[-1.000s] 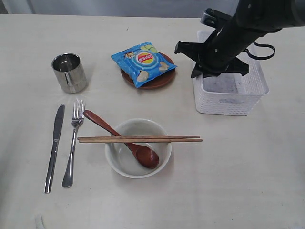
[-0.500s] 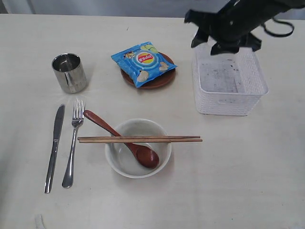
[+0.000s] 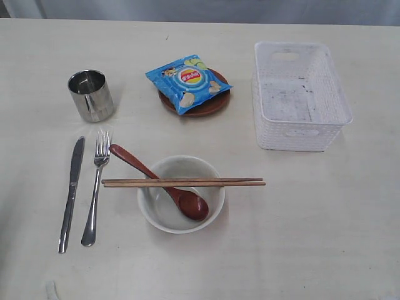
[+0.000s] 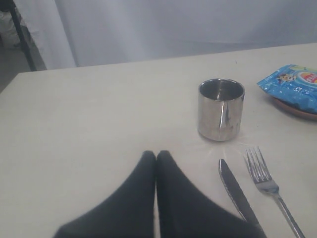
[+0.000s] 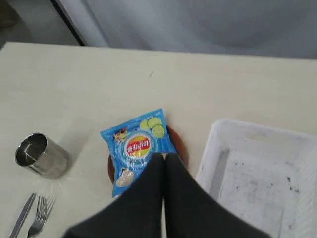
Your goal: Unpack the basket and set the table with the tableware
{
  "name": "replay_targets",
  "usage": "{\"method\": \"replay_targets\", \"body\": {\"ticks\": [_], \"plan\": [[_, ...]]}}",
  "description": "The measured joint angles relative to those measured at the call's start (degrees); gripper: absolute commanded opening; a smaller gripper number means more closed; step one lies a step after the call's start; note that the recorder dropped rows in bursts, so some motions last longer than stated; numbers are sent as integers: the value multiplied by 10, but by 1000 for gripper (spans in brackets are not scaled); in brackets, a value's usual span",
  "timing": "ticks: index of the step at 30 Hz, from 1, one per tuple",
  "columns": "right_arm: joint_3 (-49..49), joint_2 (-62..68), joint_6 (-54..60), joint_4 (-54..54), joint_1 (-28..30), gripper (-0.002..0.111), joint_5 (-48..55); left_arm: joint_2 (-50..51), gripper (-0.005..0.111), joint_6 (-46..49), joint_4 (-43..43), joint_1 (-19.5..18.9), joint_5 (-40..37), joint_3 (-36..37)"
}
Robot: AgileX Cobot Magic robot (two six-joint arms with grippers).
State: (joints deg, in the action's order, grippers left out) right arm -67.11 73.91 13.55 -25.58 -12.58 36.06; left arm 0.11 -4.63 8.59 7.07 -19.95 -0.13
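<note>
A pale grey curtain [image 4: 173, 25] hung behind the table [image 4: 74, 124]. A dark slanted post [image 4: 24, 37] stood beside the curtain, over grey floor [image 4: 9, 69]. Light was soft and even.

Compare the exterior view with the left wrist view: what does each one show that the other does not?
Only the exterior view: the basket, bowl, spoon and chopsticks. Only the left wrist view: the closed left end effector. Both: the cup, knife, fork, snack bag and plate on the table.
</note>
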Motion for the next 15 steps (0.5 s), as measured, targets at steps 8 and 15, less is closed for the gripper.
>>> {"method": "replay_targets", "body": {"ticks": [8, 15], "plan": [[157, -244, 30, -6, -6, 0, -59, 0, 0, 0, 0, 0, 0, 0], [173, -402, 31, -8, -6, 0, -66, 0, 0, 0, 0, 0, 0, 0]]}}
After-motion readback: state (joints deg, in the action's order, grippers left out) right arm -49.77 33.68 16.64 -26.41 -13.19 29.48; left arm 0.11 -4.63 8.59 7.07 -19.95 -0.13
